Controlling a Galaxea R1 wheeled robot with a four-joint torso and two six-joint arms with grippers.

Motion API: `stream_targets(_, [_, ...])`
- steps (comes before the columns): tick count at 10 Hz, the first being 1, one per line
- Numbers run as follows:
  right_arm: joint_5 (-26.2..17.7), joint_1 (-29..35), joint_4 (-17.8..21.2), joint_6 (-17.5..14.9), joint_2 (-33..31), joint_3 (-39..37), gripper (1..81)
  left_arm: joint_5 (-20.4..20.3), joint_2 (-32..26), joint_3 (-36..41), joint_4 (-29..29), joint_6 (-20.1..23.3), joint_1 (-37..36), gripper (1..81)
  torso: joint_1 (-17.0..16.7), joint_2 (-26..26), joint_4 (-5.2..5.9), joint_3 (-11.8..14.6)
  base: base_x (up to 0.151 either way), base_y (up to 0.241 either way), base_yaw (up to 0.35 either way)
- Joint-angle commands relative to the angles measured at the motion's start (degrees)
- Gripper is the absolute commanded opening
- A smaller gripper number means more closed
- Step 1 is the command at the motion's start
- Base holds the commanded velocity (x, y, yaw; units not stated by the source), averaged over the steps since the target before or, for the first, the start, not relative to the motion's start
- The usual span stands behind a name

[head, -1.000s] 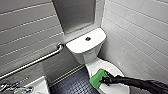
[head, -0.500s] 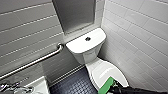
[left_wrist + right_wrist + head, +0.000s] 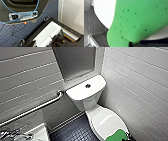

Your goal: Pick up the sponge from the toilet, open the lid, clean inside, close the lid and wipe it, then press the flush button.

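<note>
White toilet (image 3: 86, 93), green sponge (image 3: 116, 136), grey walls, dark floor (image 3: 75, 132).
The toilet is glossy white all over. Its lid (image 3: 106, 120) is plain white with pale highlights, and the flush button (image 3: 87, 85) on the tank top is dark with a chrome glint. The sponge on the lid is an even bright green, speckled with small darker-green pores in the right wrist view. Behind the toilet is a flat matte grey panel (image 3: 75, 62). The wall tiles (image 3: 140, 84) beside the toilet are pale grey-white in long bands with thin lighter grout lines. The grab bar (image 3: 37, 108) beside the tank is brushed silver. The floor by the toilet is dark navy with a small grid pattern. In the left wrist view, a bright blue cable (image 3: 37, 5) crosses a black robot body (image 3: 18, 8).
</note>
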Motion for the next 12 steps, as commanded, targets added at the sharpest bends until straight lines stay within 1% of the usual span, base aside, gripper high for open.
stream_targets(1, [3.74,-5.79,-0.23,-0.01,-6.22,5.00,1.0,5.80,-0.55,1.55,-0.07,0.48,3.21,81.1,0.00,0.00,0.00,0.00,0.000,0.000,0.000])
stream_targets(4, [7.79,-13.27,-0.05,0.08,-8.07,4.29,1.0,5.71,-0.99,1.55,-0.08,0.48,3.21,81.1,0.00,0.00,0.00,0.02,0.000,0.000,0.000])
stream_targets(6, [8.67,-16.87,-0.05,0.08,-10.79,6.38,1.0,5.27,-1.69,1.81,-0.77,0.48,2.43,81.1,0.00,-0.02,0.00,0.02,0.000,0.000,0.000])
stream_targets(7, [10.93,-18.89,0.47,0.51,-12.28,8.67,1.0,4.40,-2.83,3.03,-0.95,0.31,1.90,81.1,0.00,-0.02,0.00,0.02,0.000,0.000,0.000])
stream_targets(8, [15.59,-21.27,1.88,2.18,-13.77,11.39,1.0,3.00,-3.97,4.61,-0.95,-0.13,1.37,81.1,0.00,-0.02,0.00,0.02,0.000,0.000,0.000])
stream_targets(9, [18.50,-23.29,1.96,3.15,-14.75,14.21,1.0,0.46,-5.46,6.28,-1.04,-0.30,0.93,81.1,0.00,-0.02,0.00,0.02,0.000,0.000,0.000])
stream_targets(10, [19.92,-24.87,2.06,4.20,-15.54,16.58,1.0,-3.75,-6.96,7.34,-1.73,-0.66,0.67,81.1,0.00,-0.02,0.00,0.02,0.000,0.000,0.000])
stream_targets(11, [21.92,-27.24,1.88,4.64,-15.98,18.86,1.0,-8.94,-8.28,7.61,-3.32,-0.75,0.58,81.1,0.00,-0.02,0.00,0.02,0.000,0.000,0.000])
stream_targets(12, [25.70,-30.14,1.53,4.56,-15.98,20.63,1.0,-12.99,-8.98,7.61,-4.11,-0.83,0.41,81.1,0.00,-0.02,0.00,0.02,0.000,0.000,0.000])
